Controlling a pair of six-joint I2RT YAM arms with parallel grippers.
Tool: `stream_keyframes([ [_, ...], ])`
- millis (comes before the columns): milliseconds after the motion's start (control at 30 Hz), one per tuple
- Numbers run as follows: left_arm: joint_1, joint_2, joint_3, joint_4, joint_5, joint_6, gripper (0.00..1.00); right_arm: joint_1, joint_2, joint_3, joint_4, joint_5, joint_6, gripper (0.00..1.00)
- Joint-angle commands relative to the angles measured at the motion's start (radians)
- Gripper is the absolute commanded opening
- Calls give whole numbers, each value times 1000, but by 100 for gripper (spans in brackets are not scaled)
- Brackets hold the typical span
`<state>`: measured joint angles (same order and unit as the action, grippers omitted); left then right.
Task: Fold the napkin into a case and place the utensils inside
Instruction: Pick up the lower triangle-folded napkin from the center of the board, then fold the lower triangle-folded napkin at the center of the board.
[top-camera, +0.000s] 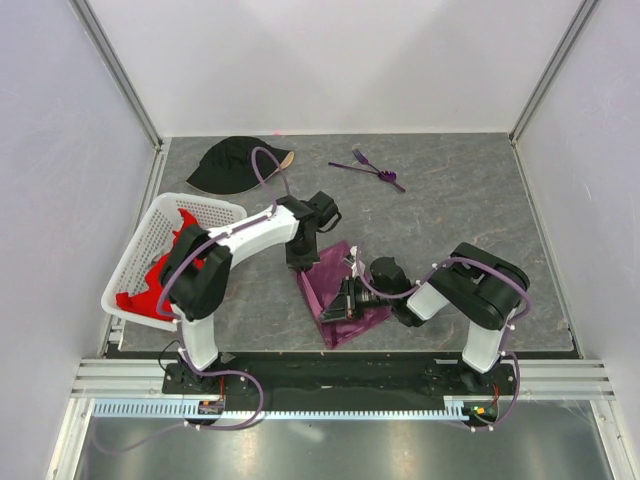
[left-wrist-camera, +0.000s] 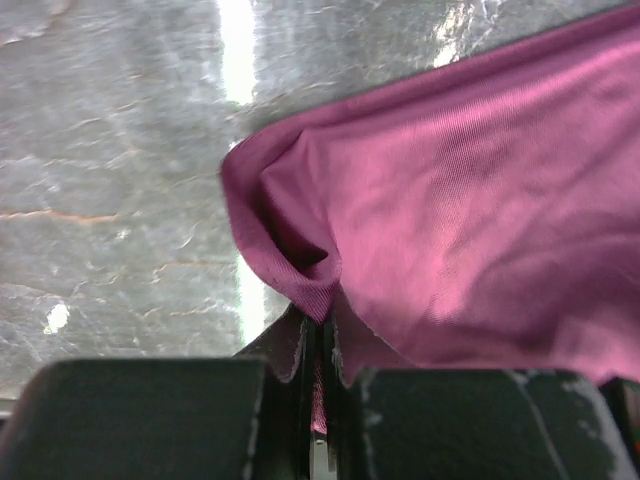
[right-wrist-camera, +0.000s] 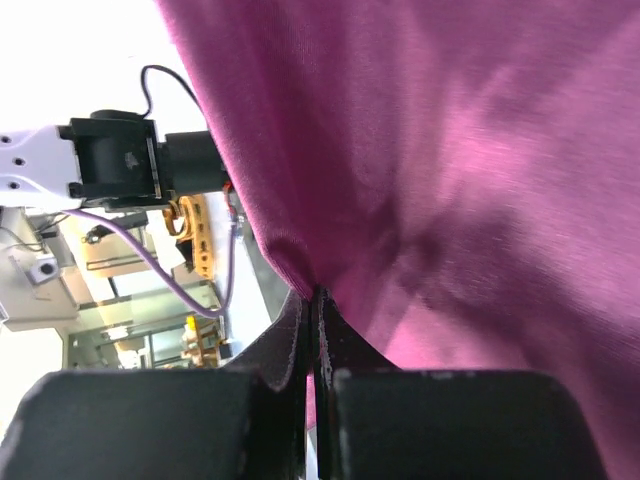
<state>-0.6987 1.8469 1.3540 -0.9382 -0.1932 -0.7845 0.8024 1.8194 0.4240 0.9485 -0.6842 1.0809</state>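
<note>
The plum-purple napkin (top-camera: 335, 290) lies bunched on the grey table between the two arms. My left gripper (top-camera: 303, 262) is shut on its far left corner. In the left wrist view the cloth (left-wrist-camera: 450, 220) puckers into the closed jaws of the gripper (left-wrist-camera: 318, 330). My right gripper (top-camera: 345, 300) is shut on the napkin's near part. Its wrist view shows the cloth (right-wrist-camera: 450, 180) draped over the pinched jaws of the gripper (right-wrist-camera: 318, 300). The purple utensils (top-camera: 370, 168) lie together at the back of the table, away from both grippers.
A black cap (top-camera: 235, 165) lies at the back left. A white lattice basket (top-camera: 205, 200) stands at the left edge with a red cloth (top-camera: 150, 290) inside. White walls enclose the table on three sides.
</note>
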Motion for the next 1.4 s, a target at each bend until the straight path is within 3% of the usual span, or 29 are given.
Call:
stream_keyframes([
  [0,5,77,120,-39,-121,-33,2,4,-15,-42,-142,-78,-103,0],
  [167,-10,147,197,-67,-123,-53,2,-18,-89,15,-467,-17,-284,2],
  [333,-13,199,230,-76,-114,-59,2,-60,-123,36,-585,11,-400,5],
  [533,-22,247,281,-102,-109,-56,2,-80,-159,79,-714,37,-490,19],
  [767,-27,271,287,-102,-97,-52,2,-80,-288,170,-947,141,-593,52],
  [833,-27,279,286,-103,-95,-50,2,-80,-327,174,-996,170,-616,55],
  [967,-25,296,293,-102,-86,-36,2,-78,-376,185,-1080,216,-674,70],
  [1167,-27,310,323,-103,-71,-22,2,-69,-428,205,-1143,285,-717,82],
  [1367,-27,314,332,-108,-49,-16,2,-52,-431,223,-1180,385,-731,82],
])
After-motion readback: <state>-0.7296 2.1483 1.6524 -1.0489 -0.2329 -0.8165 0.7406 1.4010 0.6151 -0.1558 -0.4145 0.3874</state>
